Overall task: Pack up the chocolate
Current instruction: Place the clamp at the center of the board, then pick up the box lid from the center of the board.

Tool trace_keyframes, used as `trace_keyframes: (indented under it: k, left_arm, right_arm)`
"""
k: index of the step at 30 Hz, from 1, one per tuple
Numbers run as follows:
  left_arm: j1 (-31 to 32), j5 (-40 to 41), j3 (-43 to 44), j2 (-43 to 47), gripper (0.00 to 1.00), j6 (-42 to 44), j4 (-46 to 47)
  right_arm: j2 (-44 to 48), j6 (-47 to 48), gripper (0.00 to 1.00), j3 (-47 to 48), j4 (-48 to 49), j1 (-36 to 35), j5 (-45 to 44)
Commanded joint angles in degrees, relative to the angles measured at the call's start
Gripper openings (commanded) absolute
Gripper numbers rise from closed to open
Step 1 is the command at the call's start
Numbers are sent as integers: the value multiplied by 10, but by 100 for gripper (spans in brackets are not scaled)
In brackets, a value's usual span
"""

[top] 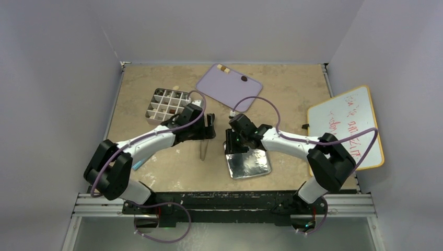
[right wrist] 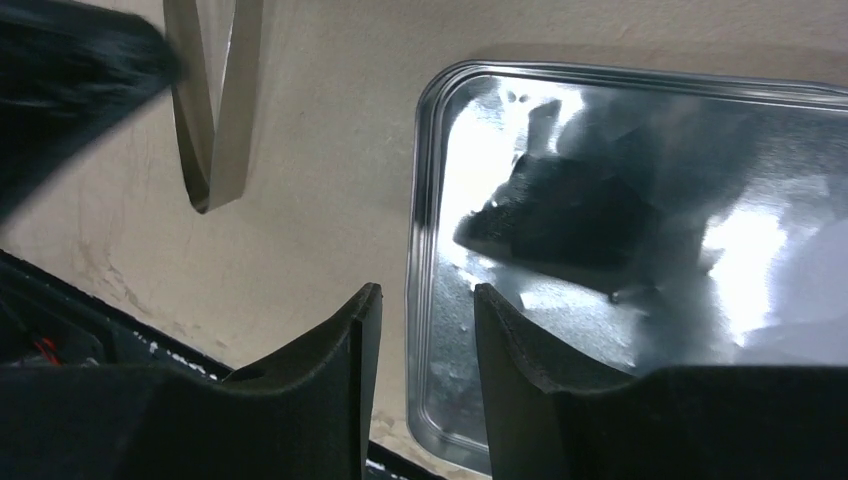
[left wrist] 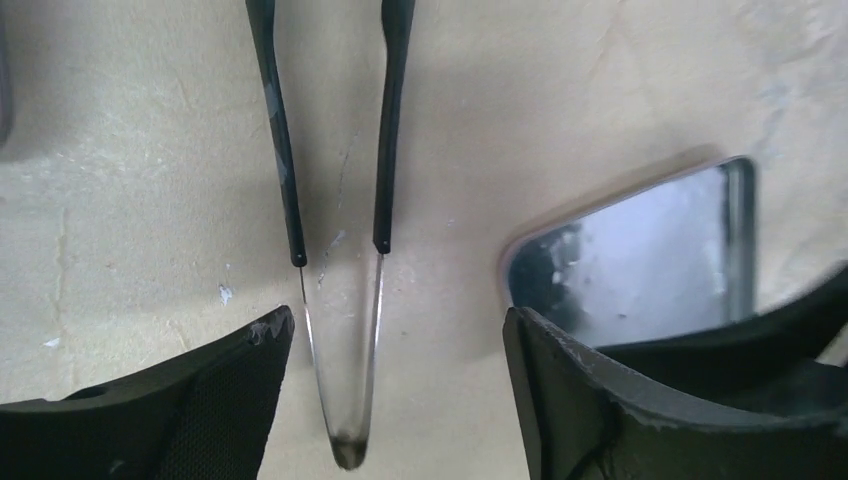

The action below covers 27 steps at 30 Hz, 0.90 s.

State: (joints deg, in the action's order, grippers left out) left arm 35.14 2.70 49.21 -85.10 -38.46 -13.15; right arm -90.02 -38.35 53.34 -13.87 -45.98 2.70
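Tan table (top: pixel 292 89): left gripper (left wrist: pixel 398 320) is straddling tweezers (left wrist: pixel 288 200), spread; is opening, leaving them on the table. Right gripper (right wrist: pixel 427 295), narrowly parted, is hovering at their 3 o'clock.

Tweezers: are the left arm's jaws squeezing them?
No: the left gripper has its jaws wide apart, and the tweezers lie unpinched in the gap between them.

The desk (top: pixel 172 175) is beige, faintly marbled. The tray (top: pixel 230 88) is lilac, one chocolate (top: pixel 243 78) on it dark brown. The lid (top: pixel 251 164) is silver, the tweezers (left wrist: pixel 281 150) black.
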Motion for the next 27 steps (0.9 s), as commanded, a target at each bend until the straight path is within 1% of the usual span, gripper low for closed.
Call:
trace_keyframes:
  k: [1,6,9,12,15,17,21,24,27]
  left_arm:
    - [-47,-22,56,54,78,7,-46]
    - [-157,-98,80,119,85,23,-86]
    - [-200,-110,99,160,87,44,-117]
    - [-205,-67,100,210,88,88,-127]
    - [-205,-40,88,256,88,121,-125]
    - [-205,-29,89,271,88,131,-134]
    - [-205,-28,77,294,87,142,-135]
    - [-205,-28,60,307,87,147,-119]
    - [-205,-48,59,301,86,150,-114]
  right_arm:
    - [-25,-8,42,28,12,-21,-23]
    - [-55,-5,42,50,-9,-36,-60]
    - [-85,2,40,62,-12,-38,-80]
    - [-123,6,37,89,-29,-39,-98]
    - [-153,8,30,114,-51,-41,-119]
    - [-163,5,22,128,-67,-43,-131]
    - [-159,2,1,138,-64,-43,-125]
    - [-124,-4,0,147,-81,-43,-119]
    - [-59,-12,0,137,-87,-42,-104]
